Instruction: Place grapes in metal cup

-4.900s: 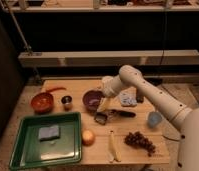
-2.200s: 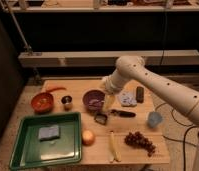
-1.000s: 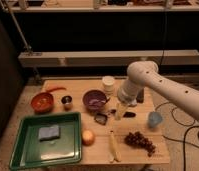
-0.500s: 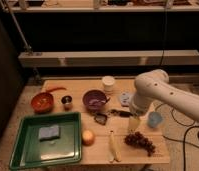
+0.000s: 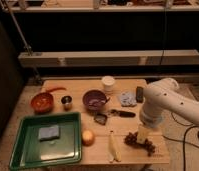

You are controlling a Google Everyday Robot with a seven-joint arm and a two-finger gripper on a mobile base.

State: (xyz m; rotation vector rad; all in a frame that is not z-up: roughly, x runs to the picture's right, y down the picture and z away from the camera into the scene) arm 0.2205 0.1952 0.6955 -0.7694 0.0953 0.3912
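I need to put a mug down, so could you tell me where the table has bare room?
Bare wood lies along the back edge between the chili and the white cup, behind the metal cup. The front right is crowded: the claw is at the grapes, beside the banana and knife.

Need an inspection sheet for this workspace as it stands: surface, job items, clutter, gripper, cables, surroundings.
Surface: wooden table, crowded with items.
Job's things: grapes near the front right edge; metal cup upright at the left, between the orange-red bowl and the purple bowl, well apart from the grapes.
Clutter: green tray holding a blue sponge; orange fruit; banana; white cup; dark-handled tool.
Gripper: gripper right above the grapes; contact cannot be told.
Cables: dark cable on the floor, right of the table.
Surroundings: shelving behind the table.
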